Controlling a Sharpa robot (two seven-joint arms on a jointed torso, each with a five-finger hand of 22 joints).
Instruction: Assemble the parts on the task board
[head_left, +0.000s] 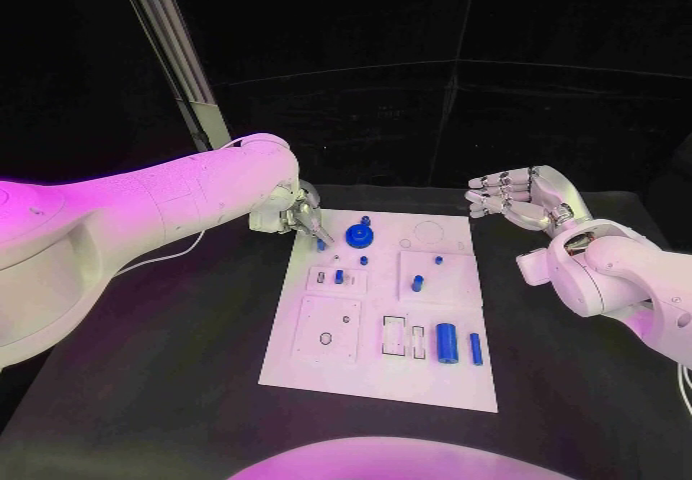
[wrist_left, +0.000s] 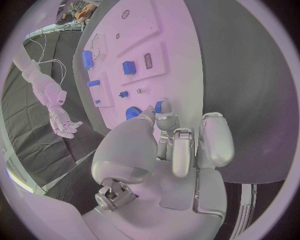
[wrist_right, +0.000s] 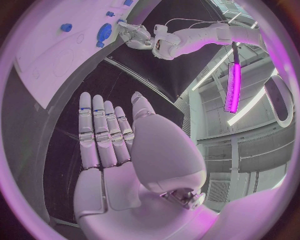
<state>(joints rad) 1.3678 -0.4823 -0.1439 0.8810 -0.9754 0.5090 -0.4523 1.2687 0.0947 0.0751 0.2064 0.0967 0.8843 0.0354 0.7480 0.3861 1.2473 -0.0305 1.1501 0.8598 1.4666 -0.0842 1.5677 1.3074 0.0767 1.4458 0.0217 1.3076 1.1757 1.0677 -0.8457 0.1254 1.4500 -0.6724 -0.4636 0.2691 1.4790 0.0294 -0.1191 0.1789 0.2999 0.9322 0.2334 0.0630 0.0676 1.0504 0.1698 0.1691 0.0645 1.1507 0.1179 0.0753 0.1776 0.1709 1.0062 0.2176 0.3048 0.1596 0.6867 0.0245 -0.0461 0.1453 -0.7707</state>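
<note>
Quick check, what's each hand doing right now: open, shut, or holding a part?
Left hand: pinches a small blue part at the white task board's far left corner.
Right hand: open, holds nothing, off the board's right side.

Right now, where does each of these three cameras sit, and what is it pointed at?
Head view: on the robot's head, looking down at the task board; both arms show.
Left wrist view: behind the left robot hand, facing the board's blue parts.
Right wrist view: behind the open right robot hand, beside the board.
All share the board.
</note>
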